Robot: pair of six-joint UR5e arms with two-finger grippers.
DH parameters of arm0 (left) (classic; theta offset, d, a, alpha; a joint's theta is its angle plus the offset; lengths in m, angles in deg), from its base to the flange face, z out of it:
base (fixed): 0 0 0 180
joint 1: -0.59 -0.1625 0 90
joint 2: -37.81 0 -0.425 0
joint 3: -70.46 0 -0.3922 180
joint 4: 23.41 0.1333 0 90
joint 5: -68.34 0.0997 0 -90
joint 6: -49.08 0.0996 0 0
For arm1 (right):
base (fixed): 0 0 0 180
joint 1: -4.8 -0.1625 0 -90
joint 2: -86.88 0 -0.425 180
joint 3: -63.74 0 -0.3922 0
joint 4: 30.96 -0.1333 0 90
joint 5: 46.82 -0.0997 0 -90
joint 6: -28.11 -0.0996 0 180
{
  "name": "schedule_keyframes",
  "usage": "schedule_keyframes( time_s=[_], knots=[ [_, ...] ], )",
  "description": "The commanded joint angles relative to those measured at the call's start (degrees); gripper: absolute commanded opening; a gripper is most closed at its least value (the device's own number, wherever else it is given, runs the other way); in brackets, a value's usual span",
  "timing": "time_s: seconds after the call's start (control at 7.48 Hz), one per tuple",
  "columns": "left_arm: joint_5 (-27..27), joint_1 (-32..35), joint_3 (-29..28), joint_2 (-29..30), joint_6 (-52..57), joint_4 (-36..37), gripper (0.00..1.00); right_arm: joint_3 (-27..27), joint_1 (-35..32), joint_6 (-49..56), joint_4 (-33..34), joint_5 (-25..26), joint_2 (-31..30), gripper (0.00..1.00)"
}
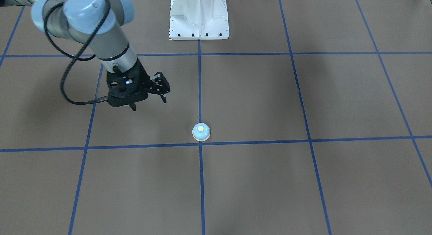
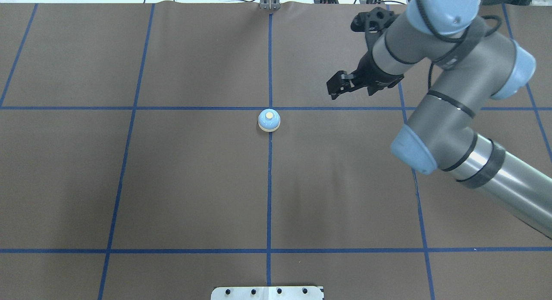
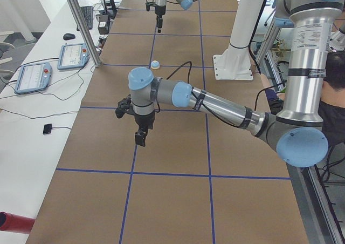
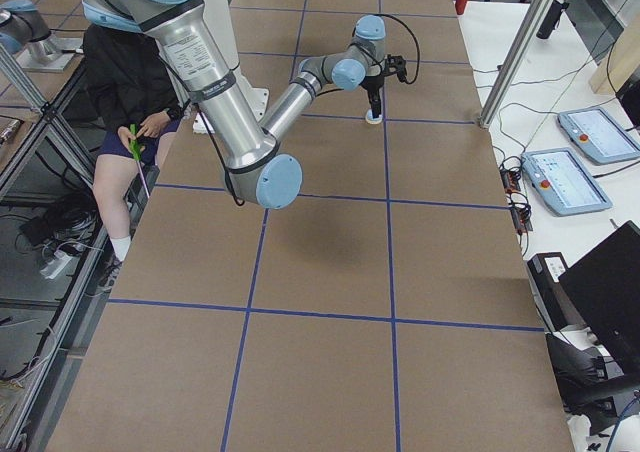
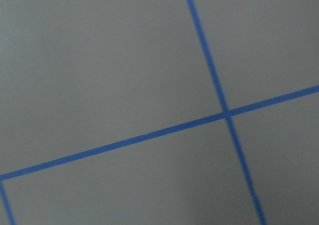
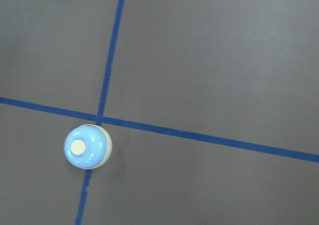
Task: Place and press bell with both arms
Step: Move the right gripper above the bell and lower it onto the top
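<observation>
Brown paper gridded with blue tape (image 2: 129, 108) covers the table (image 2: 194, 183). Off to the left, the left gripper (image 3: 141, 137) hangs above one of the taped squares, well apart from the bell. Its fingers are parted wide.

At the middle, the bell (image 2: 269, 120) stands upright at a tape crossing, on the robot's side of the cross line, with its cream button (image 2: 269, 115) facing up.

To the right, the right gripper (image 1: 150, 105) hovers raised, fingers spread wide and holding nothing. The bell lies to that gripper's left and a little farther from the robot's base. Being round, it has no long axis to line up with. I'd judge the right arm the nearer one, and the press should come straight down on the button.
</observation>
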Motion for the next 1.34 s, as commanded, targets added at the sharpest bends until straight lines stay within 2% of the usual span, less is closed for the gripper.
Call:
schedule_keyframes(
  time_s=[0.0, 0.13, 0.27, 0.4, 0.54, 0.67, 1.2],
  knots=[
    [-0.6, 3.8, 0.9, -5.5, 1.5, -1.6, 1.0, 7.6, 5.5, -4.0, -0.1, 5.4, 7.4, 1.0],
    [-0.6, 3.8, 0.8, -5.5, 1.4, -1.7, 1.0, 12.6, 7.8, -4.6, -0.2, 8.9, 10.6, 0.98],
    [-0.6, 3.8, 0.4, -5.5, 1.5, -1.7, 1.0, 18.4, 8.6, -4.5, -0.6, 10.3, 14.1, 0.86],
    [-0.6, 3.9, 0.2, -6.0, 1.6, -1.7, 1.0, 23.6, 8.6, -4.2, -0.7, 10.3, 17.3, 0.6],
    [-0.6, 3.8, 0.1, -6.6, 1.7, -1.7, 1.0, 26.7, 8.6, -3.5, -0.6, 10.2, 19.8, 0.25],
    [-0.6, 3.8, 0.1, -7.4, 1.7, -1.7, 1.0, 27.7, 8.6, -2.6, -0.6, 10.2, 20.6, 0.0],
    [-0.6, 3.8, 0.4, -7.7, 1.7, -1.8, 1.0, 30.9, 6.8, 3.3, -0.6, 9.5, 21.0, 0.0]
  ],
)
